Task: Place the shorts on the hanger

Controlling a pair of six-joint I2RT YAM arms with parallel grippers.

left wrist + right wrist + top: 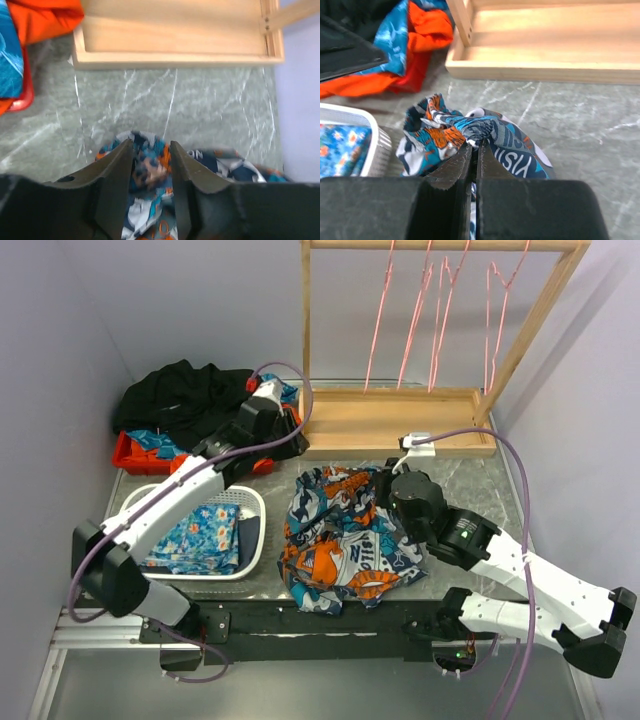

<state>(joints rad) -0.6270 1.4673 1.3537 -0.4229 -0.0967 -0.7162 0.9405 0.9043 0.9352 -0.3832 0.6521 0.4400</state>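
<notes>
Right gripper [474,145] is pinched together on a raised fold of the floppy cloth shorts [340,540] with the busy teal, orange, white and navy print. The fabric peaks right at its fingertips, and the rest slumps in a crumpled heap under it and to either side on the grey marbled table top [200,110]. Straight ahead of those tips, a bit apart from the cloth, sits the flat base of the pale wooden rack [390,425]. The thin pink wire hangers [379,325] dangle from the rack's top bar, well above and beyond both tools. Off to this gripper's left is the rim of a white plastic basket [255,505] with a blue flowered cloth [195,535] inside. Left gripper [150,142] has its jaws apart, with the far edge of the shorts showing in the gap below them. It's too blurry there to tell whether the fingers actually touch the cloth. Ahead of it is bare table, then the same wooden base, and off to its left an orange cloth [47,20] spills over a red bin [25,97].
</notes>
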